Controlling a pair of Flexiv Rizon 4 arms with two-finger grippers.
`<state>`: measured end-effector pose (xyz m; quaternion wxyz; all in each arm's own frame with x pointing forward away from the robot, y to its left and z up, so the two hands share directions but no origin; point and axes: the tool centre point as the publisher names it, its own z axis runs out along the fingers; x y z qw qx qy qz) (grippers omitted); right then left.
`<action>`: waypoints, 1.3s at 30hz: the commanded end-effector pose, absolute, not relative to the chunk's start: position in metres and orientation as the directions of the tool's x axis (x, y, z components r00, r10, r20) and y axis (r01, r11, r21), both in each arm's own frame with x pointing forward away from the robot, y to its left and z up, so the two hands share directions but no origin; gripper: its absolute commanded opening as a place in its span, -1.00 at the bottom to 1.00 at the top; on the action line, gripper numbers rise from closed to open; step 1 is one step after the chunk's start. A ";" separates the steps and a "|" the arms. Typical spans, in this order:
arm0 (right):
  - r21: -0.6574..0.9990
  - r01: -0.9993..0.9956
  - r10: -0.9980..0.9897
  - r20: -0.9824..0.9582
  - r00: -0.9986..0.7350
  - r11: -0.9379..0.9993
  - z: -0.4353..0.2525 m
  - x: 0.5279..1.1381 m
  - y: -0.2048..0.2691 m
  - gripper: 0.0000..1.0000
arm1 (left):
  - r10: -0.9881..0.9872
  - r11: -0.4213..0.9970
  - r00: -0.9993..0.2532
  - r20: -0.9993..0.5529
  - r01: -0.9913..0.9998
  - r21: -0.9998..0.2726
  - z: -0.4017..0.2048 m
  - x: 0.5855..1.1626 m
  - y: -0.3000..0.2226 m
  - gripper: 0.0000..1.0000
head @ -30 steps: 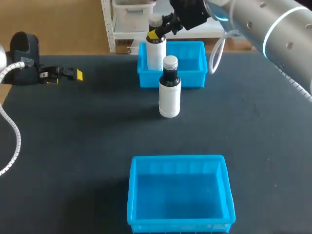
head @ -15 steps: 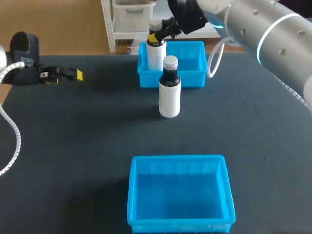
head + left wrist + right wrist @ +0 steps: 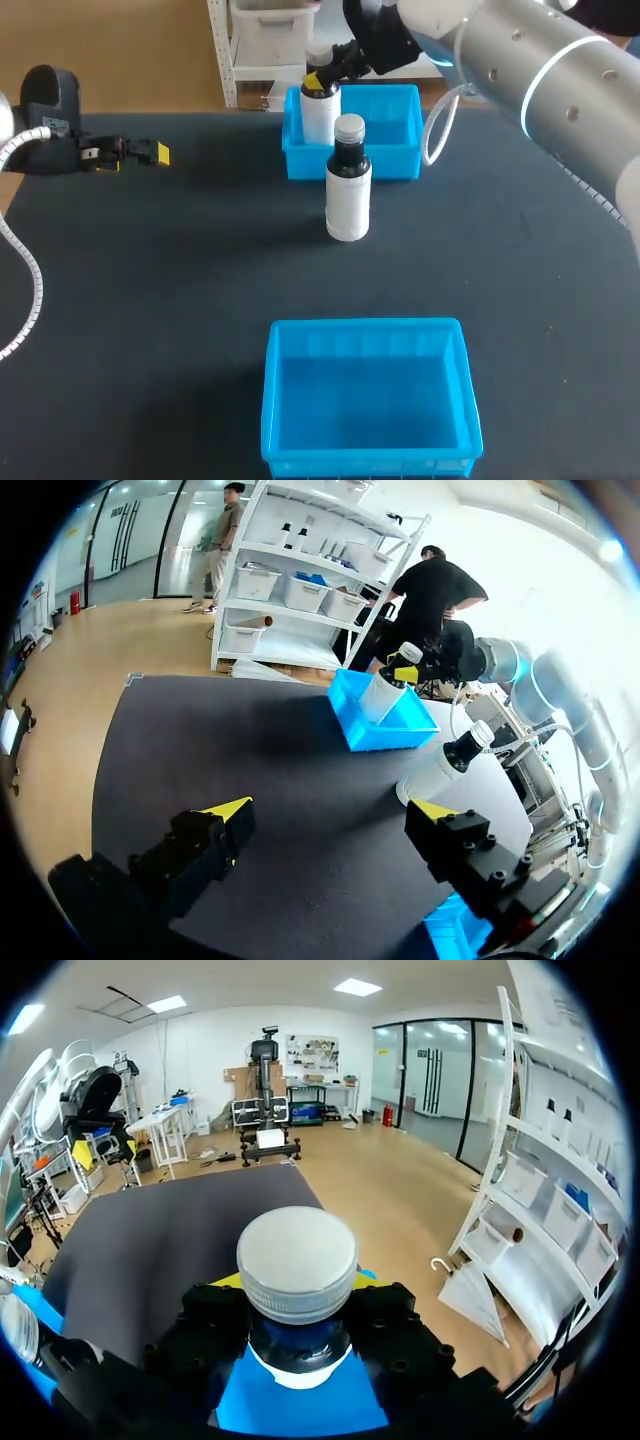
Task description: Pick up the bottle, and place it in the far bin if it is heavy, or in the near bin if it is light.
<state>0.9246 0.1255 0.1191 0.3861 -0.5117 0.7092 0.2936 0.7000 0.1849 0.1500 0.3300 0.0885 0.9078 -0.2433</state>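
The right hand (image 3: 322,76) grips the neck of a white, grey-capped bottle (image 3: 320,115), upright inside the far blue plastic bin (image 3: 400,150). A second such bottle (image 3: 348,195) stands just before that bin. The left hand (image 3: 330,809) is wide open, empty.

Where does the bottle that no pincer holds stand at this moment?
In the head view the free bottle stands upright on the table, just in front of the far bin, well short of the near bin.

body of held bottle (image 3: 297,1260) visible below right gripper (image 3: 296,1286)
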 end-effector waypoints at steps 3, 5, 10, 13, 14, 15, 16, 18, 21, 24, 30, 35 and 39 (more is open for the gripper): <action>0.285 -0.952 -0.513 -0.837 -0.190 -0.114 0.114 0.939 0.129 -0.03 | 0.000 0.866 -0.767 -0.642 0.321 -0.383 0.150 0.700 0.185 1.00; 0.289 -0.950 -0.520 -0.833 -0.191 -0.114 0.114 0.939 0.128 1.00 | 0.000 0.866 -0.767 -0.642 0.321 -0.383 0.150 0.700 0.185 1.00; 0.288 -0.950 -0.524 -0.831 -0.188 -0.116 0.116 0.939 0.126 1.00 | 0.000 0.866 -0.767 -0.642 0.321 -0.383 0.150 0.700 0.185 1.00; 0.290 -0.951 -0.531 -0.826 -0.190 -0.111 0.117 0.938 0.123 1.00 | 0.000 0.866 -0.767 -0.642 0.321 -0.383 0.150 0.700 0.185 1.00; 0.289 -0.951 -0.533 -0.824 -0.191 -0.105 0.118 0.937 0.121 1.00 | 0.000 0.866 -0.767 -0.642 0.321 -0.383 0.150 0.700 0.185 1.00; 0.286 -0.954 -0.536 -0.822 -0.193 -0.095 0.119 0.937 0.118 1.00 | 0.000 0.866 -0.767 -0.642 0.321 -0.383 0.150 0.700 0.185 1.00; 0.281 -0.956 -0.537 -0.821 -0.193 -0.087 0.120 0.936 0.115 1.00 | 0.000 0.866 -0.767 -0.642 0.321 -0.383 0.150 0.700 0.185 1.00; 0.271 -0.960 -0.542 -0.818 -0.193 -0.066 0.124 0.933 0.106 1.00 | 0.000 0.866 -0.767 -0.642 0.321 -0.383 0.150 0.700 0.185 1.00; 0.252 -0.967 -0.543 -0.816 -0.198 -0.026 0.132 0.928 0.090 1.00 | 0.000 0.866 -0.767 -0.642 0.321 -0.383 0.150 0.700 0.185 1.00; 0.233 -0.972 -0.543 -0.813 -0.209 0.025 0.140 0.922 0.069 1.00 | 0.000 0.866 -0.767 -0.642 0.321 -0.383 0.150 0.700 0.185 1.00; 0.206 -0.971 -0.530 -0.814 -0.237 0.117 0.155 0.901 0.030 1.00 | 0.000 0.866 -0.767 -0.642 0.321 -0.383 0.150 0.700 0.185 1.00; 0.182 -0.966 -0.517 -0.818 -0.253 0.184 0.168 0.878 0.001 1.00 | 0.000 0.866 -0.767 -0.642 0.321 -0.383 0.150 0.700 0.185 1.00; 0.160 -0.960 -0.510 -0.821 -0.259 0.229 0.177 0.856 -0.017 1.00 | 0.000 0.866 -0.767 -0.642 0.321 -0.383 0.150 0.700 0.185 1.00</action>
